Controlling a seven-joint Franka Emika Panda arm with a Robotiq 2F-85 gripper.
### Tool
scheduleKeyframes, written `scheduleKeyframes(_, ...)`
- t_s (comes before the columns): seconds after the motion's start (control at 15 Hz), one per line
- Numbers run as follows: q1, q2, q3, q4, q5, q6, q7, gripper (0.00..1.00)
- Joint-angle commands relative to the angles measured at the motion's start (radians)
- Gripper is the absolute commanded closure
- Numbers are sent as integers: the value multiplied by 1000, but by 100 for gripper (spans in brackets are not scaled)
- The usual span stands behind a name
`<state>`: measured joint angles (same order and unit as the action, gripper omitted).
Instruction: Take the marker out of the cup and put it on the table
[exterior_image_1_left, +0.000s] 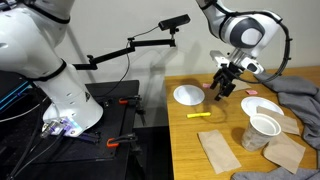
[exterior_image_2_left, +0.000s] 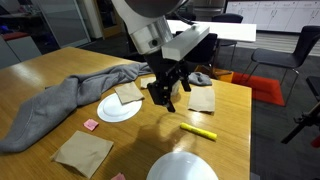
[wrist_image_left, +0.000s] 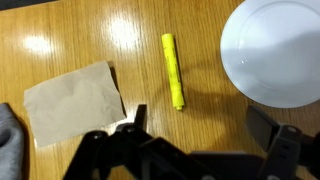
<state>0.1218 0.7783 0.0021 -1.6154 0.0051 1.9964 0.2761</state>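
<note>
The yellow marker (exterior_image_1_left: 202, 115) lies flat on the wooden table (exterior_image_1_left: 190, 140), outside the cup; it also shows in the other exterior view (exterior_image_2_left: 198, 131) and in the wrist view (wrist_image_left: 173, 70). The cup (exterior_image_1_left: 264, 126), with its white rim, stands upright near the grey cloth, and it shows in an exterior view (exterior_image_2_left: 175, 88) too. My gripper (exterior_image_1_left: 222, 90) hangs above the table between the cup and the white dish. It is open and empty (wrist_image_left: 200, 125), a little above and beside the marker.
A shallow white dish (exterior_image_1_left: 187, 95) (wrist_image_left: 280, 50) sits near the marker. Brown paper napkins (exterior_image_1_left: 218, 150) (exterior_image_2_left: 83, 152) (wrist_image_left: 75, 100) lie about. A grey cloth (exterior_image_1_left: 300, 95) (exterior_image_2_left: 60, 100) is heaped by the cup. Small pink pieces (exterior_image_2_left: 90, 124) lie on the table.
</note>
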Motion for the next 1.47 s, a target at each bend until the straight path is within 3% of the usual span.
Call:
scheduleKeyframes(0.0,5,-134,7,-92,22,27,10,0)
scheduleKeyframes(0.93,9,-497,28,-340,29,148,5,0)
scheduleKeyframes(1.07,6,-521,32,-366,32,164,1,0)
scheduleKeyframes(1.13,5,-464,28,-296,18,122,3,0)
scheduleKeyframes(1.4,5,-489,32,-327,19,136,3,0)
